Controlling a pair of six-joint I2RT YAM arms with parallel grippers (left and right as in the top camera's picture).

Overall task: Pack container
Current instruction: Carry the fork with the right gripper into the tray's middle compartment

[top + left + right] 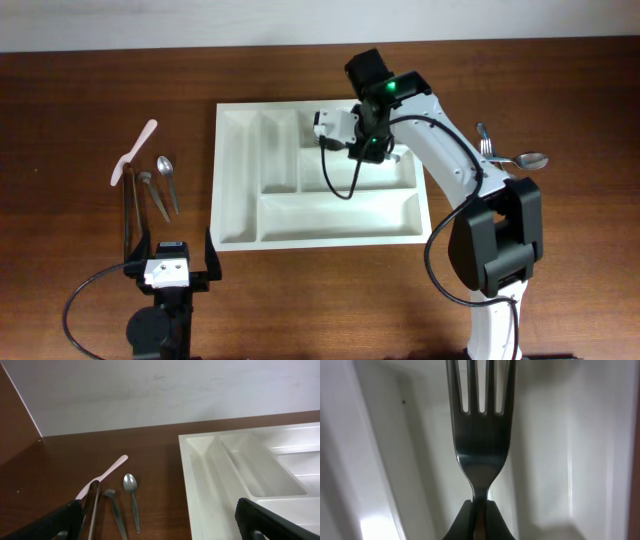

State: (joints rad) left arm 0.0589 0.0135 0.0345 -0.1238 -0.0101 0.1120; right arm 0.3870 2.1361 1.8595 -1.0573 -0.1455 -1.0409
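Observation:
A white cutlery tray (240, 180) with several compartments lies mid-table and also shows in the left wrist view (200, 475). My right gripper (365, 140) is over the tray's upper middle compartments; in the right wrist view it (479, 520) is shut on a metal fork (480, 435), tines pointing away over the white tray (380, 460). My left gripper (170, 268) is open and empty near the front left, its fingertips (160, 522) wide apart. Left of the tray lie a pink utensil (134, 153), a spoon (167, 180), tongs (128, 215) and another metal utensil (155, 195).
A fork and spoon (510, 157) lie right of the tray beside the right forearm. In the left wrist view the spoon (131, 495), pink utensil (105, 476) and tongs (93, 510) lie on the wood, with a white wall behind.

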